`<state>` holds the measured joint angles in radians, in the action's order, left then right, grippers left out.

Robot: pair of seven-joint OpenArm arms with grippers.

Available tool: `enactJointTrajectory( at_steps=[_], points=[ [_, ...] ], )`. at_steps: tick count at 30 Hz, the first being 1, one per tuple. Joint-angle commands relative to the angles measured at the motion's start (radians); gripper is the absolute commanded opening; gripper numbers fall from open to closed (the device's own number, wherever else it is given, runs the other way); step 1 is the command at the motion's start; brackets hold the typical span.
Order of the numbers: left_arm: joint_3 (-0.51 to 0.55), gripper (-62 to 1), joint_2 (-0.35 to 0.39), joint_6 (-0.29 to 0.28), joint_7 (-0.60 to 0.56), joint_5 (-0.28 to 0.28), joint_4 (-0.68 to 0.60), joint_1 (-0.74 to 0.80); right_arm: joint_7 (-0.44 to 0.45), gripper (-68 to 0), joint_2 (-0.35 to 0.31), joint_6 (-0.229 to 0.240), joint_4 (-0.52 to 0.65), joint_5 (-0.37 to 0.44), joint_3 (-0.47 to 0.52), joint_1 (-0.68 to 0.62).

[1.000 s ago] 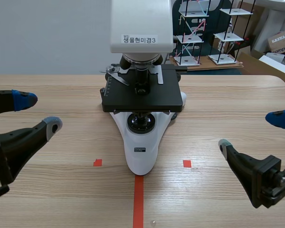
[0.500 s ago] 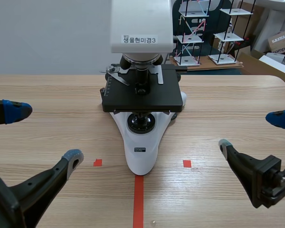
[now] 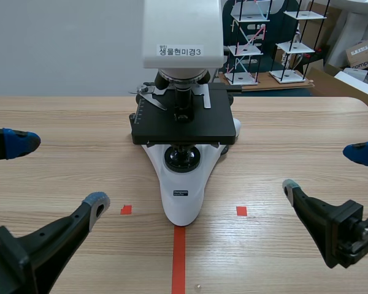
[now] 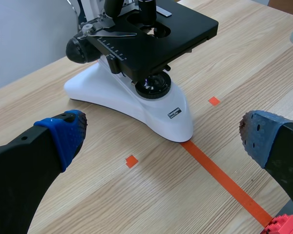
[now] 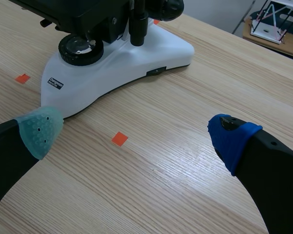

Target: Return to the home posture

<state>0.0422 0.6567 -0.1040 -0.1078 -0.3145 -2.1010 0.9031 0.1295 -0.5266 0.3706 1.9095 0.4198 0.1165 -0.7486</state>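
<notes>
**Both grippers wide open, nothing in either one**

The left gripper (image 3: 58,171) has its fingers spread far apart with nothing between them, and the right gripper (image 3: 325,169) is the same. The microscope (image 3: 183,190) sits on the wooden table (image 3: 294,122) between the two arms. It's just ahead of each gripper's gaping jaws and touches neither.

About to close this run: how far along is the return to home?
Done: both grippers are open, empty and clear of the microscope, with the left gripper and right gripper low on either side of it. In hand: the left one has barely shifted in the last half second; the right has not moved. Left: at most a final settling; the exact home pose cannot be confirmed.
</notes>
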Motion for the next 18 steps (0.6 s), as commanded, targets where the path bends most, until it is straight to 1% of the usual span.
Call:
enactJointTrajectory(
  at_steps=[1,10,18],
  points=[
    [-0.004,1.4,0.003,0.005,-0.001,-0.018,-0.003,0.0,0.014,0.4,-0.011,-0.003,0.014,0.011,0.008,0.0],
    [-0.004,1.4,0.009,0.005,0.0,-0.022,0.016,-0.009,0.014,0.4,-0.011,-0.003,0.014,0.011,0.008,0.0],
    [-0.008,1.4,0.009,0.005,0.002,-0.026,0.045,-0.068,0.014,0.4,-0.011,-0.003,0.014,0.011,0.008,0.0]
  ],
)
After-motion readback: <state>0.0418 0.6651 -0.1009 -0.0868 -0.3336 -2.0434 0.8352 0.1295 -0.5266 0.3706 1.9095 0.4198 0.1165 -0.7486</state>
